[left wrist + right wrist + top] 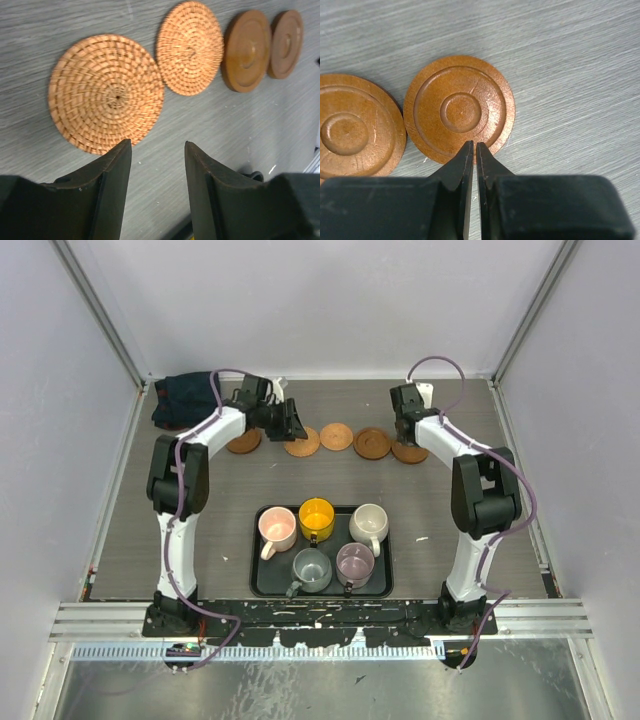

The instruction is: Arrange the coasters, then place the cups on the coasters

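Five coasters lie in a row at the back of the table: a dark one (243, 443) partly under my left arm, two woven ones (302, 444) (337, 436), and two wooden ones (373, 443) (409, 453). My left gripper (157, 150) is open over bare table just short of a woven coaster (106, 92), with nothing between its fingers. My right gripper (474, 147) is shut, its tips over the near rim of a wooden coaster (459, 108). The five cups stand in the black tray (262, 585): pink (278, 529), yellow (316, 518), cream (369, 523), grey-teal (311, 568), mauve (355, 562).
A dark folded cloth (185, 400) lies in the back left corner. Grey walls close the table on three sides. A second wooden coaster (355, 125) lies close beside the one under my right gripper.
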You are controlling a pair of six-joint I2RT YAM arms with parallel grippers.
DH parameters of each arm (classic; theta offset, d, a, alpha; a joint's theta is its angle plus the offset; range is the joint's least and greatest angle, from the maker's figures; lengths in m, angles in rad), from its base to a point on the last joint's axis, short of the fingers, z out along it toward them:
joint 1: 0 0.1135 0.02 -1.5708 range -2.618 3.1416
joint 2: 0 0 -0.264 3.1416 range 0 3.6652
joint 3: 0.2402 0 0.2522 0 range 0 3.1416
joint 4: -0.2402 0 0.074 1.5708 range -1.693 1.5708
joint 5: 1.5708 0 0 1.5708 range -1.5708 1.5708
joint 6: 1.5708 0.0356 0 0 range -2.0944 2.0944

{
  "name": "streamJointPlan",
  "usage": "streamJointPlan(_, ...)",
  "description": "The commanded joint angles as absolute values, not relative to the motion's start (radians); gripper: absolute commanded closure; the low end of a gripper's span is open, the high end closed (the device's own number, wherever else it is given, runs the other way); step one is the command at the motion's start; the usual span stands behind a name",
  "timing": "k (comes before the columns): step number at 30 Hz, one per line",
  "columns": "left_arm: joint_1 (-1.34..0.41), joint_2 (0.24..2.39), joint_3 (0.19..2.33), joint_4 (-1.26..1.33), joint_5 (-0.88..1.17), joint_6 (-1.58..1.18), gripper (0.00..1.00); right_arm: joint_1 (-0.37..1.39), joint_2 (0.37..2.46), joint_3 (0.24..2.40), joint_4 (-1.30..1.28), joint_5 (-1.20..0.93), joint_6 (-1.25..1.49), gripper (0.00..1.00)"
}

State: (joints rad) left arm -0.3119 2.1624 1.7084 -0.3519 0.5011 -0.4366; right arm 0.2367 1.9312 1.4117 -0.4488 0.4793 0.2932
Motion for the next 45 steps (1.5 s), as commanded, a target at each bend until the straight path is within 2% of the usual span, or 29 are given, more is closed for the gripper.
streamJointPlan(1,-0.305,2.216,1.809,-0.43,0.488,-0.376,0.52,0.242,1.867,1.403,-0.393,0.505,0.296,0.87)
streamJointPlan(6,-0.313,2.272,1.863,-0.463,0.482,-0.367,0.48,0.242,1.878,1.397,-0.389,0.466,0.309,0.88)
streamJointPlan(19,-0.321,2.34,1.927,-0.489,0.442,-0.362,0.48,0.296,1.878,1.39,-0.308,0.312,0.286,0.91)
streamJointPlan(28,-0.313,2.334,1.899,-0.553,0.3,-0.351,0.48,0.403,1.977,1.525,-0.303,0.261,0.259,0.91)
streamJointPlan(45,-0.255,2.276,1.82,-0.519,0.304,-0.379,0.48,0.454,2.171,1.746,-0.282,0.097,0.255,0.91)
